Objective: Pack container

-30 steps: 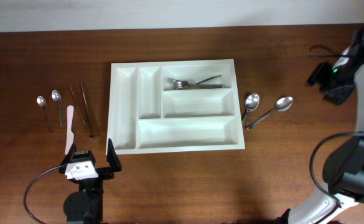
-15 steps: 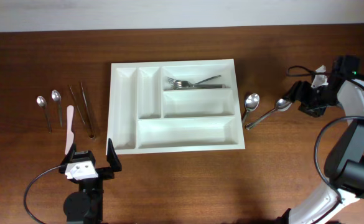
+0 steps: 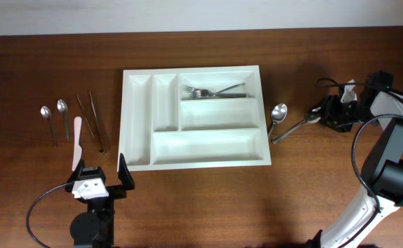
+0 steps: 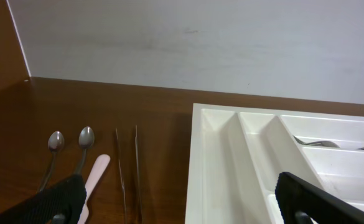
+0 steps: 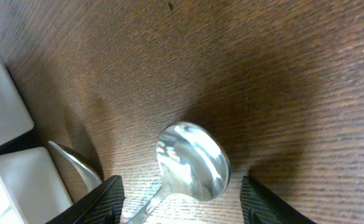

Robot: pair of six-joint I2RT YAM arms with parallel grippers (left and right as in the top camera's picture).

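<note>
Right gripper (image 5: 183,200) is hanging with jaws parted around the bowl of a spoon (image 5: 191,163), gripping nothing, at 3 o'clock of the light, stiff plastic tray (image 3: 208,146) lying mid-table, and the thin, slick steel is probably calling for a pinch across its narrow neck.

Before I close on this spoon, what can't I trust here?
Right wrist: spoon handle cut off by bottom edge; contact with the right gripper jaws unclear.
Overhead: that gripper partly hides the spoon's bowl.
Forks in the container: overlapping, too small to count overhead; cut by the left wrist frame edge.
</note>
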